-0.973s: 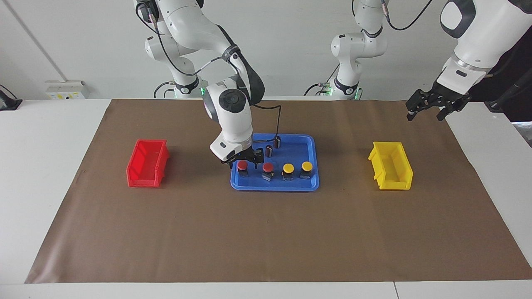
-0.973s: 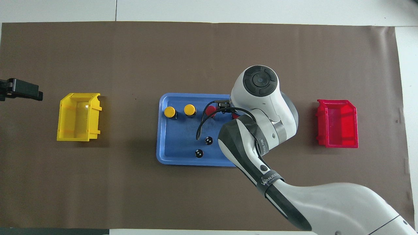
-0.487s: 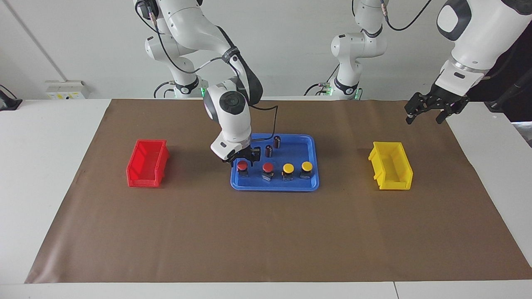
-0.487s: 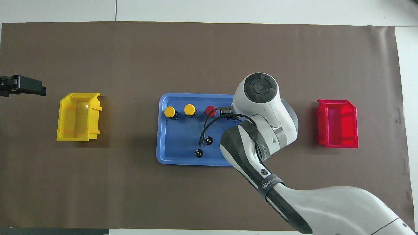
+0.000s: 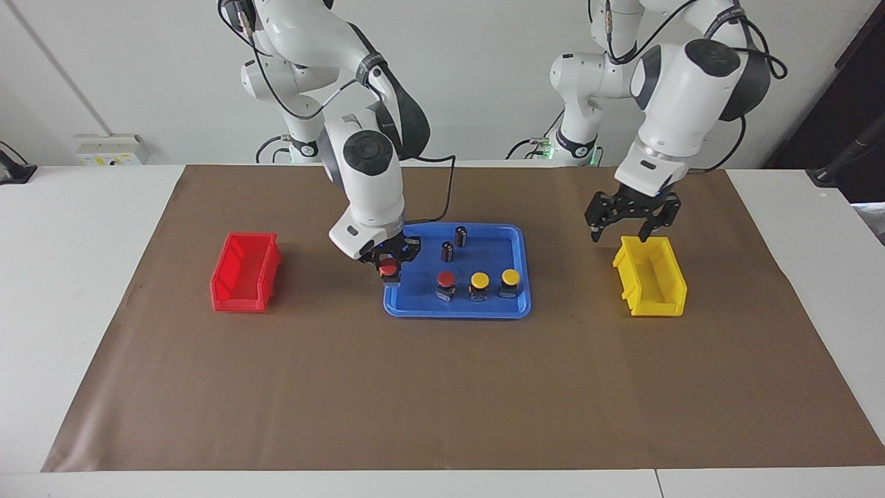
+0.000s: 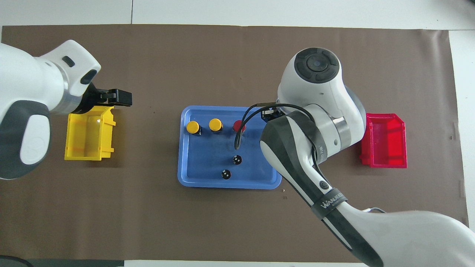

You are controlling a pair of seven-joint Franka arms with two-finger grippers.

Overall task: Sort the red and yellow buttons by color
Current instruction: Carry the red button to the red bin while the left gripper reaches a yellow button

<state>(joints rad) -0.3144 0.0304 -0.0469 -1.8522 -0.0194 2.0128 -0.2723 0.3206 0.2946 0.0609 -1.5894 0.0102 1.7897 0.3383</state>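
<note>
Red button (image 5: 389,267) clamped in the right gripper (image 5: 389,259) over the blue tray (image 5: 518,238).
Nearest the robots in that tray stand two dark cylinders (image 5: 453,243); farther out sit one red button (image 5: 446,279) and two yellow buttons (image 5: 495,279) in a row. The right jaws are shut on the lifted red-capped button above the tray's corner toward the red bin (image 5: 245,272). The left gripper (image 5: 626,225) hangs over the brown mat by the yellow bin (image 5: 650,275), jaws apart and empty.
</note>
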